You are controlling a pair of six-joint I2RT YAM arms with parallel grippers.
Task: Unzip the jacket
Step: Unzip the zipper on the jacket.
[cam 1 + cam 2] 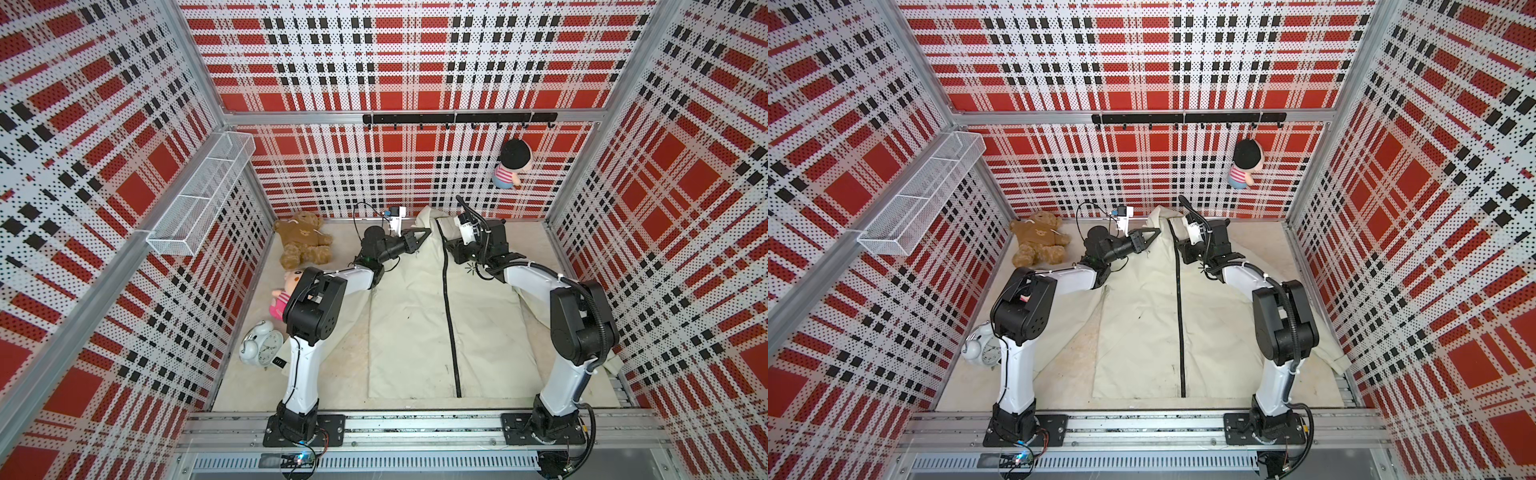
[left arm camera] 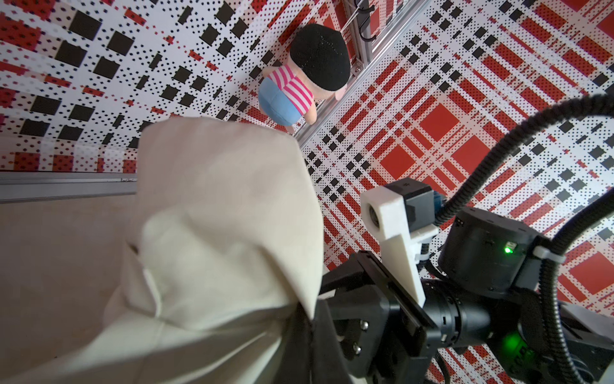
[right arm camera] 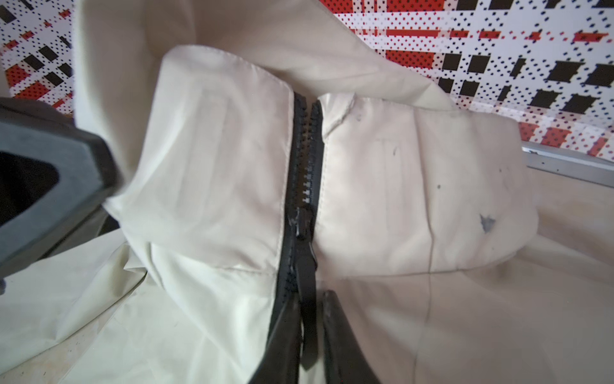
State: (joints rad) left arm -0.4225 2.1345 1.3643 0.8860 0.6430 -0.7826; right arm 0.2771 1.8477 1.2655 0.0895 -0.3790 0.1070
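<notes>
The cream jacket [image 1: 415, 324] [image 1: 1142, 324] lies flat on the table, its black zipper [image 1: 449, 311] [image 1: 1179, 311] closed along the front. My left gripper [image 1: 426, 233] [image 1: 1155, 232] [image 2: 310, 319] is shut on the collar fabric, holding the collar [image 2: 226, 206] lifted. My right gripper [image 1: 448, 245] [image 1: 1179, 245] [image 3: 309, 296] sits just below the collar. The black pull tab [image 3: 309, 319] hangs between its nearly closed fingers. The slider [image 3: 304, 222] is near the collar's base, and the teeth above it are parted.
A brown teddy bear [image 1: 303, 243], a pink doll [image 1: 286, 291] and a white alarm clock [image 1: 262, 345] lie left of the jacket. A striped doll [image 1: 513, 164] hangs from the hook rail [image 1: 457, 118] on the back wall. A wire basket [image 1: 203, 195] is mounted on the left wall.
</notes>
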